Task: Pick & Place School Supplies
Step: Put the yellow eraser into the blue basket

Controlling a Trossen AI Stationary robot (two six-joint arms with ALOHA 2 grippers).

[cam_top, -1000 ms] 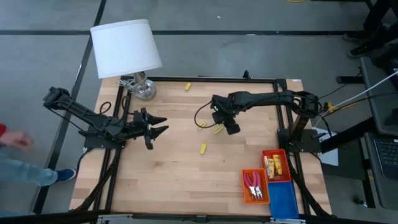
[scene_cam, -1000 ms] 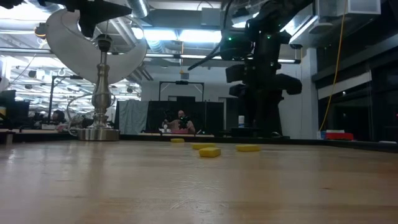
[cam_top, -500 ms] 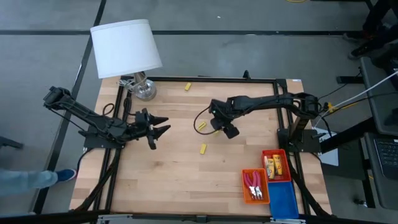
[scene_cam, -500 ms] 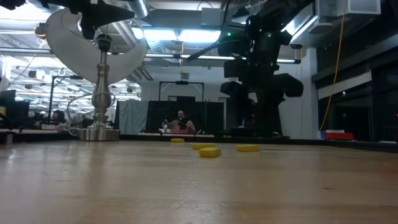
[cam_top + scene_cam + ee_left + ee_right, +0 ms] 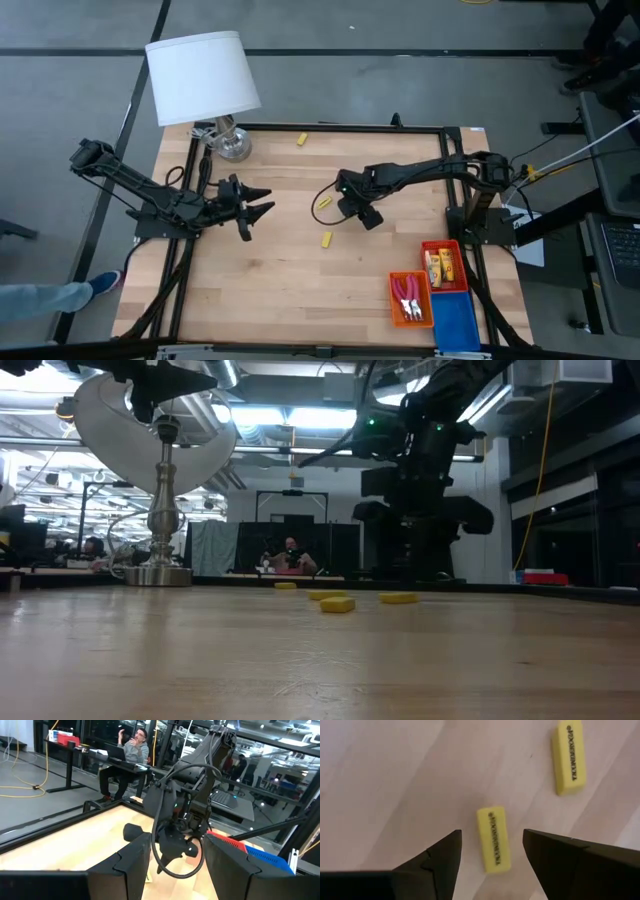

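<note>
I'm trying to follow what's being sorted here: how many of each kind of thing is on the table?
Yellow blocks: 4
Red-handled tools: 2
Yellow-orange packs: 2
White tube: 1
Mesh trays: 3
Lamp: 1
Total: 13

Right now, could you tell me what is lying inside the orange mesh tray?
The orange tray holds red-handled scissor-like tools, lying flat side by side. The overhead view shows nothing else in it; whatever might lie beneath the tools is covered.
</note>
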